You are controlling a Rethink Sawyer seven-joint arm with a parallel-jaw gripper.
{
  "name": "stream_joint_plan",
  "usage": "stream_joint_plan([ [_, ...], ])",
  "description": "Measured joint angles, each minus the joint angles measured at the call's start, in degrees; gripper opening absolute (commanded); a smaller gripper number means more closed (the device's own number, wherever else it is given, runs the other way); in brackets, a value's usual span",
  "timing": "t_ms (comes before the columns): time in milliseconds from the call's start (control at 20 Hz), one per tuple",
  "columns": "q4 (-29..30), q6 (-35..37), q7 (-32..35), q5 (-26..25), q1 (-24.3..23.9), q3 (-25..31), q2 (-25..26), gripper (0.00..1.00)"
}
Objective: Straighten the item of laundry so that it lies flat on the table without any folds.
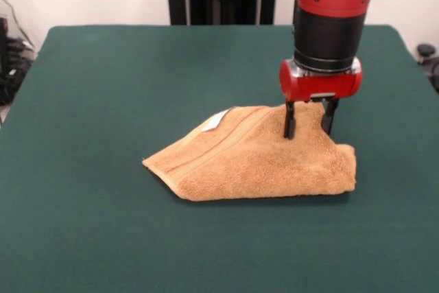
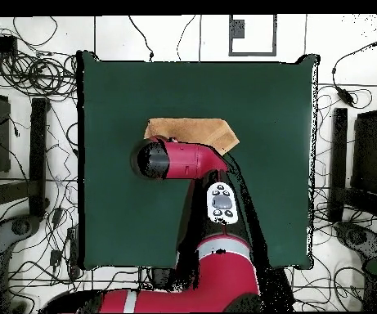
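Note:
The orange-tan towel (image 1: 254, 162) lies folded over on the dark green table (image 1: 103, 87), right of the middle, with its white tag (image 1: 216, 120) at the far left edge and border bands running beside it. My gripper (image 1: 309, 128) stands upright over the towel's far right part. Its two black fingers (image 1: 289, 123) are spread apart, with their tips down on the cloth and a raised bit of towel between them. In the overhead view the towel (image 2: 191, 129) shows partly, the arm's red and black head (image 2: 163, 159) covers its near edge and hides the gripper.
The table (image 2: 118, 213) is much larger than the towel, with green cloth on all sides of it. Cables and dark equipment (image 2: 11, 147) lie on the floor around the table. The arm's base (image 2: 216, 278) is at the table's edge.

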Motion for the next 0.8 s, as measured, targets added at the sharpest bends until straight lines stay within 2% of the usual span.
stream_joint_plan([
  [800, 0.4, -1.7, 0.0, 0.0, -1.0, 0.0, -2.2, 1.00],
])
